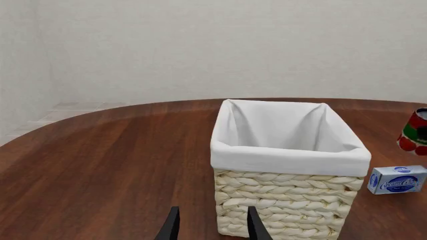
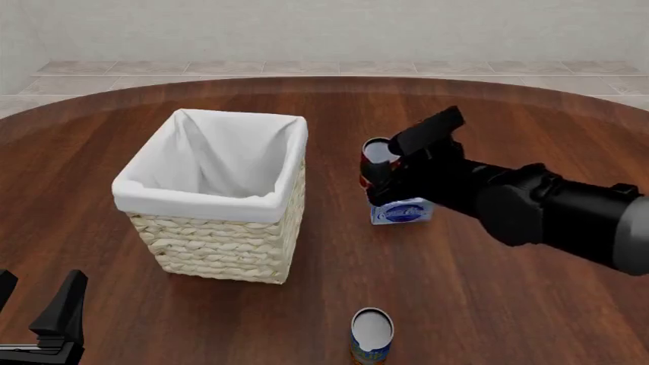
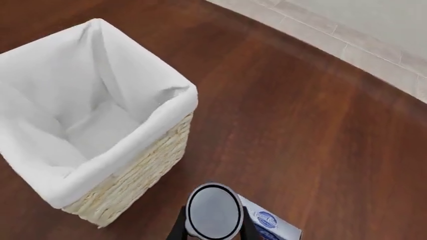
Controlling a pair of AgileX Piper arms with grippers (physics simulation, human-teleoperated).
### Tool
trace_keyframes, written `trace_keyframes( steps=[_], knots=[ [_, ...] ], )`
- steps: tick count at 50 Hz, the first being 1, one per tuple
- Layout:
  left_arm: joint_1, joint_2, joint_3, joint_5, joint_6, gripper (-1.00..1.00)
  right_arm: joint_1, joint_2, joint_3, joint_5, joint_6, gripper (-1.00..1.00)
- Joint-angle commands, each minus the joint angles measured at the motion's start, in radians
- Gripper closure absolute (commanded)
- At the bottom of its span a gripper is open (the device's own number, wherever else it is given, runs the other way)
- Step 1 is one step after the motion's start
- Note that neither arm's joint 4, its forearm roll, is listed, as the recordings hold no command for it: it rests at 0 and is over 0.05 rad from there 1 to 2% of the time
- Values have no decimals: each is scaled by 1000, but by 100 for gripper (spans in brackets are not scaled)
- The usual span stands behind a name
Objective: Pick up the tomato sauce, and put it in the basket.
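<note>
My right hand is clenched around the tomato sauce and holds it above the bench, right of the frame's centre, over the blue-and-white box. The basket stands apart, left of centre. My left hand is released at the lower left corner. A larger can stands at the bottom edge.

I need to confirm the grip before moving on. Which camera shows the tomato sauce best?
The right wrist view: the tomato sauce sits close up, top toward the lens, between the right gripper fingers. The front view shows only its top and some red label beside the arm. The left wrist view catches a cropped edge.
</note>
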Motion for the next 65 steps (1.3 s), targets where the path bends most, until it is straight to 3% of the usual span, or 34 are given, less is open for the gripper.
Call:
trace_keyframes(
  steps=[1, 39, 65],
  knots=[
    [0, 0, 0, 0, 0, -100, 50, 35, -121, 66, 7, 100],
    [0, 0, 0, 0, 0, -100, 151, 241, -475, 202, -53, 100],
    [0, 0, 0, 0, 0, -100, 204, 345, -643, 263, -90, 100]
  ],
)
